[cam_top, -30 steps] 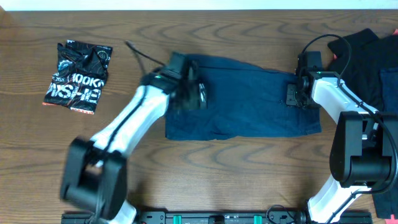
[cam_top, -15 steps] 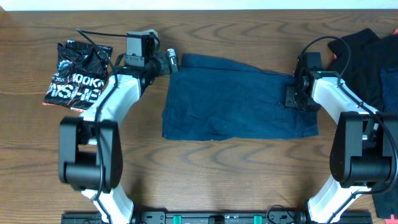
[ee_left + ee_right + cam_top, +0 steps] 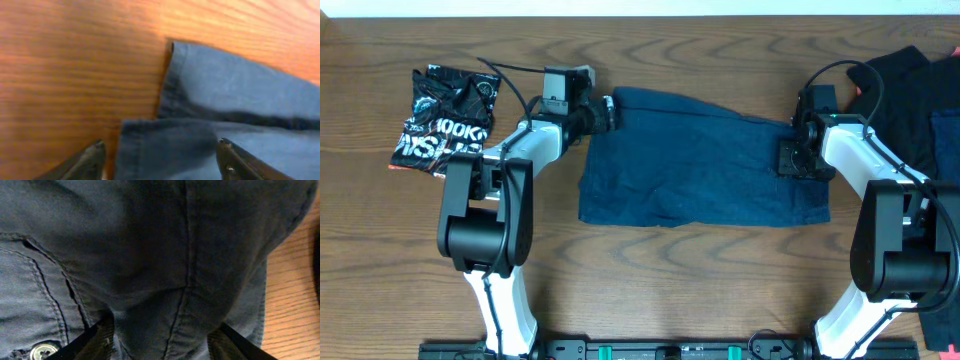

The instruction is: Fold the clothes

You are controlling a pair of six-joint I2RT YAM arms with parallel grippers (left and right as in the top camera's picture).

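Looking down from overhead, you see the left gripper has swung from the left side of the navy garment, where it sat a second ago, and out to the cloth's upper-left corner. The right gripper has kept its place at the garment's right edge. The garment lies spread at mid-table, with the lettered black plastic bag well apart on the left and the black and blue clothes at far right. At your left wrist, the jaws stand wide, hem corners lying between the fingertips, nothing pinched yet. At your right wrist, the jaws are wide too, with waistband cloth bunched between them. You look set to grasp that corner for the next fold.
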